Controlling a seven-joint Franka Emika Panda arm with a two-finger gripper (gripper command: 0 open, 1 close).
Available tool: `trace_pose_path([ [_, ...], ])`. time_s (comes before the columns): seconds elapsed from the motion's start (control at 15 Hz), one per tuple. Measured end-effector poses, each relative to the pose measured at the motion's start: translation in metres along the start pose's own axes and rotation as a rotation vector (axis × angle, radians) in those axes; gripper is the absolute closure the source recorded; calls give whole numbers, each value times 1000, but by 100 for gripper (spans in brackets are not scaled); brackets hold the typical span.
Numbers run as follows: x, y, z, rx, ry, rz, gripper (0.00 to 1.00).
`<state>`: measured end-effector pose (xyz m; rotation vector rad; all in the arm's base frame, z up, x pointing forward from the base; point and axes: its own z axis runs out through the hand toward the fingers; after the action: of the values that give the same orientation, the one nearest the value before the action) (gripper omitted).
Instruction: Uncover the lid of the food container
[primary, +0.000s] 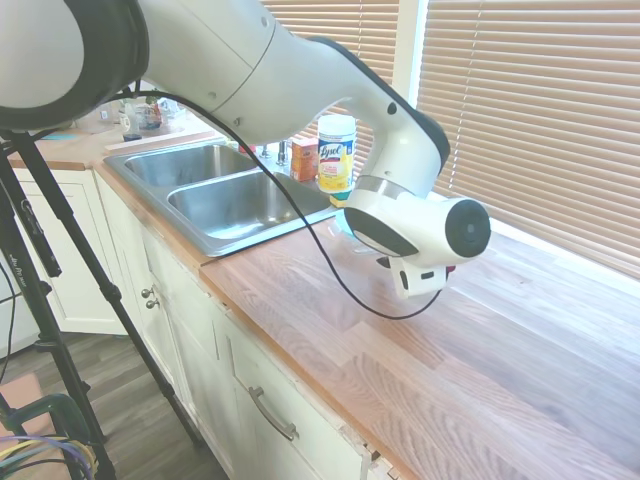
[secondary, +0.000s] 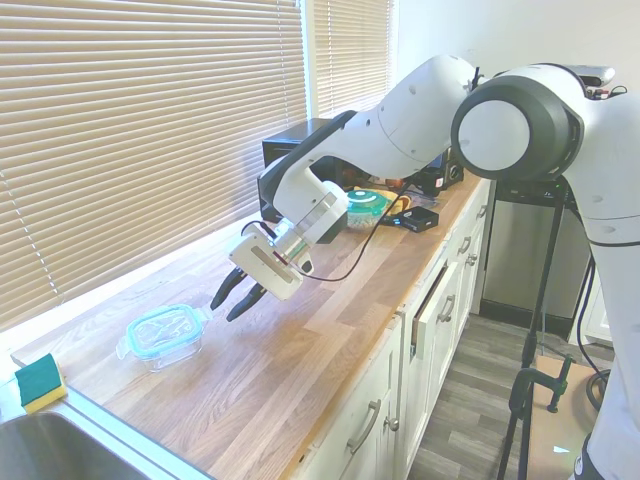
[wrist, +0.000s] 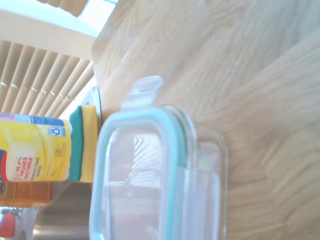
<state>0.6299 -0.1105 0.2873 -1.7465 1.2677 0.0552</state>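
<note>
Gripper (secondary: 232, 297) hangs above the wooden countertop (secondary: 330, 330), fingers spread apart, nothing between them, tips angled down toward the food container (secondary: 165, 348). Not touching it; near, just to its right in the second exterior view.

Food container sits on the countertop close to the window blinds (secondary: 140, 130), not far from the sink (secondary: 60, 450) edge. Lid (secondary: 163, 328) is on top of it, clear with teal rim. In the wrist view the lid (wrist: 135, 175) looks shifted a bit off the tub wall (wrist: 210, 165), one clear snap tab (wrist: 145, 90) sticking out; cannot tell whether the tabs are latched.

Yellow-green sponge (secondary: 40, 382) lies at the sink edge, left of the container, apart from it. Lysol canister (primary: 336, 153) stands behind the sink near the window. In the first exterior view the arm hides the container.
</note>
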Motion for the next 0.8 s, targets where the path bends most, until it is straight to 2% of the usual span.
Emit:
trace_pose_path([
  [0.4,-9,-9,16,26,-23,-28,0],
  [0.8,-20,-26,35,23,-18,-60,0],
])
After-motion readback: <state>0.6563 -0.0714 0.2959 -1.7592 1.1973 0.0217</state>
